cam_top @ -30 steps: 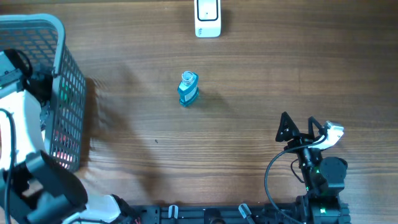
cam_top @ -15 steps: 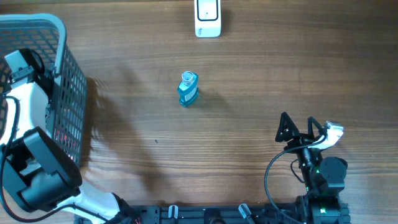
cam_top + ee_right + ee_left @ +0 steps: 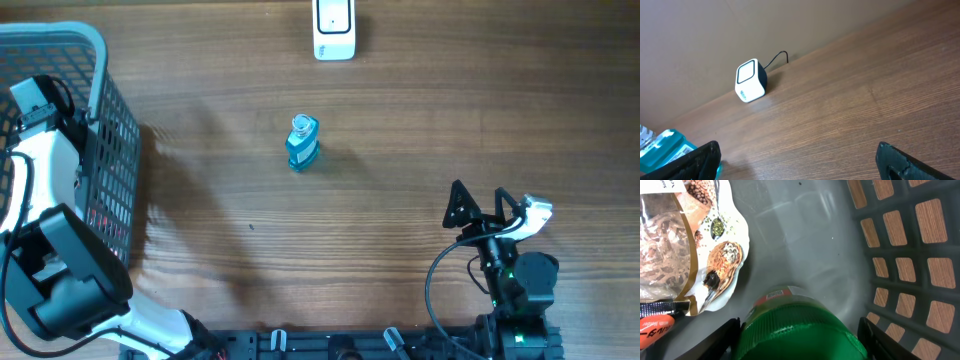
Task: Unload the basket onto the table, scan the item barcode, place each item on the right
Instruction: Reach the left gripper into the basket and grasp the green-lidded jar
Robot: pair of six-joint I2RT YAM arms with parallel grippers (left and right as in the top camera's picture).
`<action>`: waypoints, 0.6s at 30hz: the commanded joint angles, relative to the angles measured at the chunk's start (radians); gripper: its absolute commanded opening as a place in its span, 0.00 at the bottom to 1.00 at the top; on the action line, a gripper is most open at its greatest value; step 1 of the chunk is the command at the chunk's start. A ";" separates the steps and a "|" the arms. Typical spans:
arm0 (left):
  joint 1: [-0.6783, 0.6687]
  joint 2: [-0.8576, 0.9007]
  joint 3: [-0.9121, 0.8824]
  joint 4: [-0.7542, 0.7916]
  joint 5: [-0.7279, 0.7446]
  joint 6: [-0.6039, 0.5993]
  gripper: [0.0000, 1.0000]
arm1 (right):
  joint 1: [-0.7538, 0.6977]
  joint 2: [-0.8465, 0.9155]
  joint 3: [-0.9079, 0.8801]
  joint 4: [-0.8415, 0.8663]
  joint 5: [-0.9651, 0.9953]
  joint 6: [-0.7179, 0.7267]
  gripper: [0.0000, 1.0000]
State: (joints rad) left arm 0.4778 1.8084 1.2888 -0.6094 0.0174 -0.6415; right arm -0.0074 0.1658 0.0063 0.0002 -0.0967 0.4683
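Since a second ago your left arm has swung deeper into the basket [image 3: 100, 60] at the left edge of the worktop [image 3: 400, 130]; over the last half second it barely shifts.

The left gripper [image 3: 800, 336] sits right over the green container [image 3: 790, 312] on the basket floor, one finger on each side. It's narrowing, but I can't tell if the pads actually touch yet. The container's long axis looks to run away from the wrist camera, across the closing direction, so the line-up seems fine to me. Left arm is obviously the nearer one.

The right gripper [image 3: 491, 205] is parked wide open and empty near the front right corner.

Count:
- one scanner [image 3: 334, 28] at the far edge
- one blue bottle [image 3: 302, 142] standing mid-worktop
- in the basket, one green container, one grain pouch [image 3: 685, 245], one orange packet [image 3: 655, 330]
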 commanded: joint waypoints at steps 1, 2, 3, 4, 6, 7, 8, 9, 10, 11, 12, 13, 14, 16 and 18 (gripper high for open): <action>0.002 0.014 -0.004 -0.026 0.016 -0.003 0.59 | 0.005 0.014 -0.001 0.006 -0.010 0.006 1.00; 0.010 0.013 -0.004 -0.031 0.016 -0.003 0.59 | 0.005 0.017 -0.001 0.005 -0.010 0.006 1.00; 0.021 0.011 -0.004 -0.036 0.016 -0.003 0.58 | 0.005 0.022 -0.001 0.006 -0.010 0.006 1.00; 0.031 0.008 -0.004 -0.040 0.016 -0.003 0.58 | 0.004 0.024 -0.001 0.006 -0.010 0.006 1.00; 0.064 -0.007 -0.004 -0.050 0.016 -0.003 0.58 | 0.005 0.027 -0.001 0.006 -0.009 0.006 1.00; 0.076 -0.017 -0.004 -0.054 0.016 -0.003 0.57 | 0.004 0.027 -0.001 0.006 -0.009 0.006 1.00; 0.087 -0.028 -0.004 -0.057 0.016 -0.003 0.56 | 0.004 0.027 -0.001 0.006 -0.009 0.006 1.00; 0.098 -0.040 -0.004 -0.061 0.016 -0.003 0.55 | 0.004 0.027 -0.001 0.006 -0.009 0.006 1.00; 0.106 -0.051 -0.004 -0.062 0.016 -0.003 0.54 | 0.004 0.027 -0.001 0.006 -0.009 0.006 1.00; 0.117 -0.066 -0.004 -0.065 0.016 -0.003 0.55 | 0.004 0.027 -0.001 0.006 -0.009 0.006 1.00; 0.126 -0.082 -0.003 -0.068 0.016 -0.003 0.54 | 0.004 0.027 -0.001 0.006 -0.009 0.006 1.00; 0.134 -0.100 -0.003 -0.069 0.016 -0.003 0.54 | 0.004 0.027 -0.001 0.006 -0.009 0.006 1.00; 0.138 -0.114 -0.003 -0.071 0.016 -0.003 0.55 | 0.004 0.027 -0.001 0.006 -0.009 0.006 1.00; 0.148 -0.158 -0.003 -0.073 0.017 -0.003 0.55 | 0.004 0.027 -0.001 0.006 -0.009 0.006 1.00; 0.149 -0.225 -0.003 -0.072 0.017 -0.003 0.56 | 0.004 0.027 -0.001 0.006 -0.009 0.006 1.00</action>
State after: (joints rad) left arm 0.6178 1.6997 1.2835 -0.6891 0.0326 -0.6418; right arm -0.0074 0.1875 0.0063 0.0002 -0.0967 0.4683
